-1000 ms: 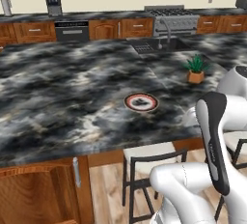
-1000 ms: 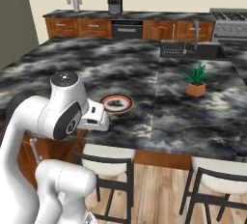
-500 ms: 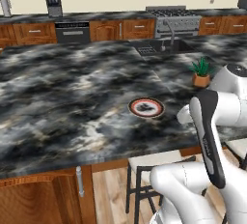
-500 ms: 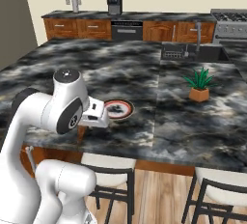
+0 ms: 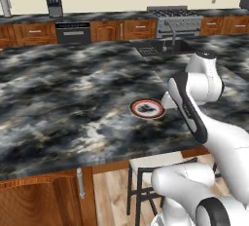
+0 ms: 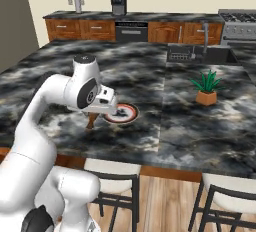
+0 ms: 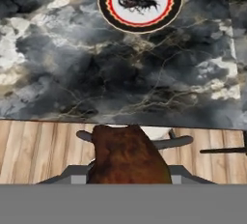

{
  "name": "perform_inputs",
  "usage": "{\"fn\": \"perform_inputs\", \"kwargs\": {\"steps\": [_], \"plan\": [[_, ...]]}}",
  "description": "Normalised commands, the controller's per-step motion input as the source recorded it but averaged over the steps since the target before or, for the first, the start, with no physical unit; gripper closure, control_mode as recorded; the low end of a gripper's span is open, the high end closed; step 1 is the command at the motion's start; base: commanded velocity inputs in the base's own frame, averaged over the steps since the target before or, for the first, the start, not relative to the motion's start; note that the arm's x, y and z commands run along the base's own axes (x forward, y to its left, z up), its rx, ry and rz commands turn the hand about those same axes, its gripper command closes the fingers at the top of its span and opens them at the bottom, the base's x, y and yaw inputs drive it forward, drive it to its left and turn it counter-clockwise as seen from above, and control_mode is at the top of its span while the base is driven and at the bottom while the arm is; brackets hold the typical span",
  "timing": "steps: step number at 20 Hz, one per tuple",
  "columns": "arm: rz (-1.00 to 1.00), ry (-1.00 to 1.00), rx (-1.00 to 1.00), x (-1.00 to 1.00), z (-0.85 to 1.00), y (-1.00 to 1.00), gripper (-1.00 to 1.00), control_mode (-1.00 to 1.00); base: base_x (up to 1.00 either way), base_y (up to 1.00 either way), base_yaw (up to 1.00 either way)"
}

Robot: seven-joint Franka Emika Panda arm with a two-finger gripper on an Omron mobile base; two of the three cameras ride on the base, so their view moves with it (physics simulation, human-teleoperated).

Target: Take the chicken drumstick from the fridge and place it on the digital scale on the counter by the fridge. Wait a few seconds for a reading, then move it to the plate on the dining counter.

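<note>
1. The jaws (image 6: 92,122) are closed on the chicken drumstick (image 7: 128,154), which hangs brown and upright over the near edge of the table (image 6: 185,126).
2. In the hand view the drumstick sits at six o'clock, with wood floor (image 7: 38,150) and a stool (image 7: 159,138) just behind it.
3. The plate (image 7: 140,1) lies at twelve o'clock, farther in on the marbled table, apart from the drumstick.
4. A potted plant (image 6: 206,88) stands beyond, outside the hand view.
</note>
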Motion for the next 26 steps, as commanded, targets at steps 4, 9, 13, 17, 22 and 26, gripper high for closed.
{"fn": "perform_inputs", "kwargs": {"steps": [4, 9, 13, 17, 22, 26], "plan": [[0.0, 0.15, -0.02, 1.0, -0.07, 0.01, 1.0, -1.0, 0.0, 0.0, 0.0], [0.0, 0.03, 0.0, 1.0, -0.58, 0.0, 1.0, -1.0, 0.0, 0.0, 0.0], [0.0, 0.0, 0.0, 1.0, -0.91, 0.05, 1.0, -1.0, 0.0, 0.0, 0.0], [0.0, 0.0, 0.0, 0.74, -0.58, 0.05, 1.0, -1.0, 0.0, 0.0, 0.0], [0.0, 0.0, 0.0, 0.31, -0.08, 0.11, 1.0, -1.0, 0.0, 0.0, 0.0], [0.0, 0.0, 0.0, 0.18, 0.0, -0.03, 1.0, -1.0, 0.0, 0.0, 0.0]]}}
